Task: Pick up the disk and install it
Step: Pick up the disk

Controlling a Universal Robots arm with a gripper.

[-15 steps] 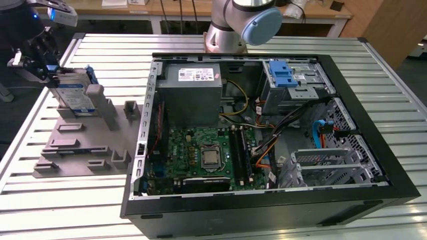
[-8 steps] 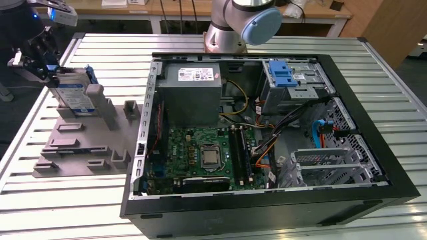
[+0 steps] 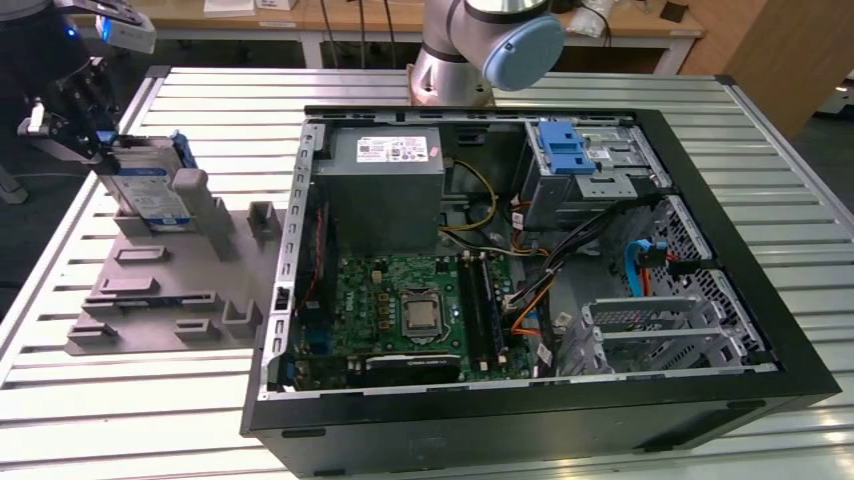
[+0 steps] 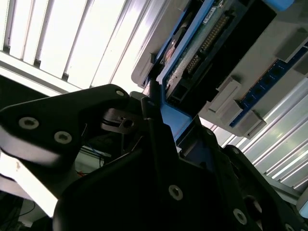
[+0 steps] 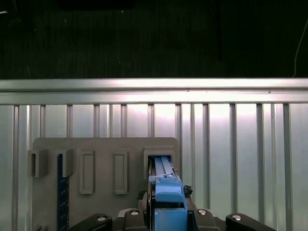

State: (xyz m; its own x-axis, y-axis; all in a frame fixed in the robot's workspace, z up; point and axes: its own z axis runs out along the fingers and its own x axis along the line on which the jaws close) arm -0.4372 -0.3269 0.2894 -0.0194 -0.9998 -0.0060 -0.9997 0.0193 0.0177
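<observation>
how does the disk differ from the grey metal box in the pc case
The disk stands on edge in the grey holder outside the case; the grey metal box sits inside it. The disk is smaller and blue-framed; the box is plain grey. Both bear labels.

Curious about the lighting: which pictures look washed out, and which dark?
In the second wrist view the table slats glare white, losing detail; in the first wrist view everything beyond the table's bright edge is black; the exterior view is evenly lit.
</observation>
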